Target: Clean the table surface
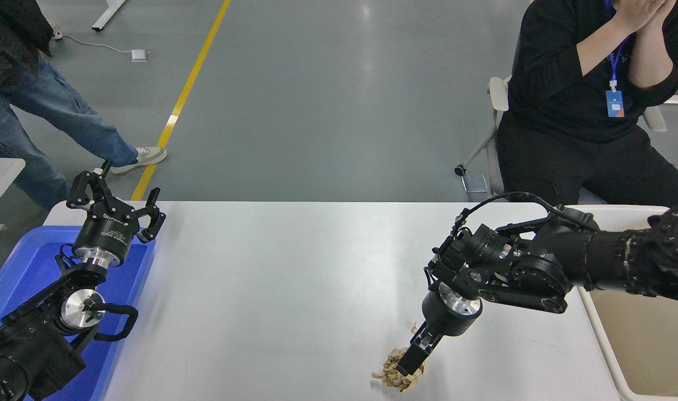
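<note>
The white table surface (294,289) fills the middle of the head view. A crumpled tan paper wad (396,374) lies on it near the front edge, right of centre. My right gripper (408,365) points down into the wad and its fingers are closed on the paper. The right arm comes in from the right edge. My left gripper (113,197) is open and parked at the lower left, raised over the blue tub.
A blue plastic tub (21,267) sits at the table's left end under the left arm. A beige tub (645,334) stands at the right end. A seated person in black (584,100) is at the far right; another person's legs (49,122) are at far left.
</note>
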